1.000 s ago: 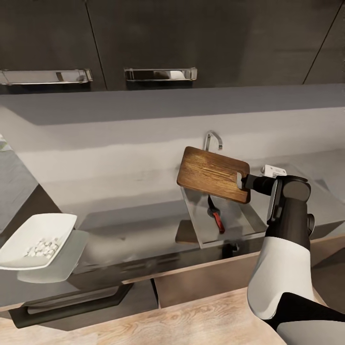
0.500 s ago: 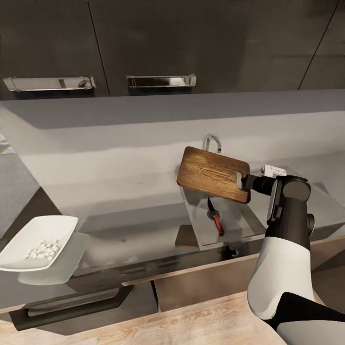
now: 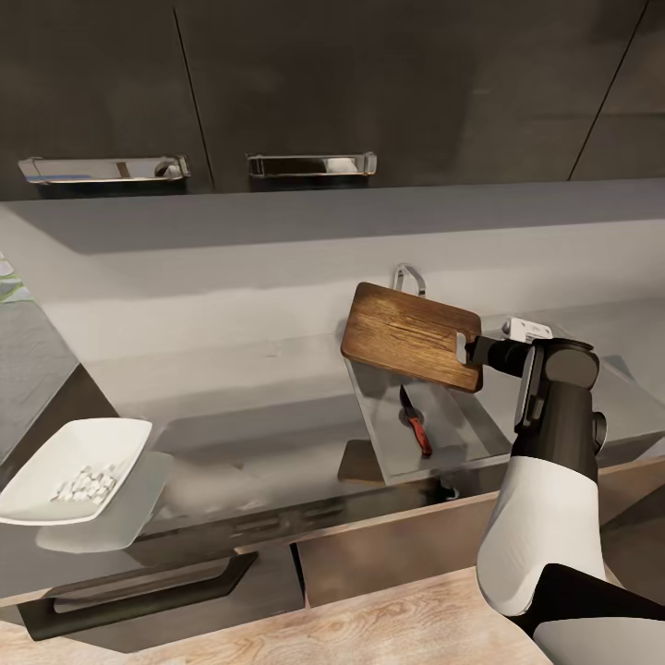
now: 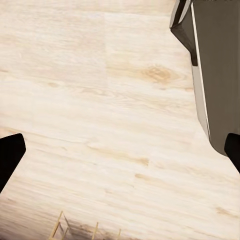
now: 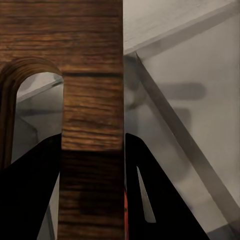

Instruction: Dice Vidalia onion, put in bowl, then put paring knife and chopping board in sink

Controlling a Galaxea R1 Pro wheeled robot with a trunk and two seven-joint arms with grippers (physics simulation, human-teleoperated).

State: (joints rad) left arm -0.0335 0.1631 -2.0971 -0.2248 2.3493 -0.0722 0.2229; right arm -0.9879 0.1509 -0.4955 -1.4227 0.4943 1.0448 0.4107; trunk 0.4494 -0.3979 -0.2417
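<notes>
The dark brown chopping board (image 3: 409, 334) hangs tilted above the sink (image 3: 453, 439), held at its handle end by my right gripper (image 3: 466, 350). In the right wrist view the board (image 5: 92, 100) fills the space between the two black fingers (image 5: 30, 200), its slot hole to one side. The paring knife (image 3: 415, 421) lies in the basin, dark blade and red-orange handle. The curved tap (image 3: 409, 275) peeks over the board's far edge. The white bowl (image 3: 69, 469) with the diced onion (image 3: 83, 483) sits on the grey countertop (image 3: 240, 416) at far left. My left gripper (image 4: 120, 150) is open over the wooden floor.
Dark upper cabinets with chrome handles (image 3: 309, 164) hang above the grey backsplash. Dark lower cabinets and a drawer handle (image 3: 139, 591) run under the counter's front edge. Pale wood floor (image 3: 369, 619) lies below.
The head view has shifted, so the counter, sink and bowl sit slightly lower. The right arm and board keep the same pose.
</notes>
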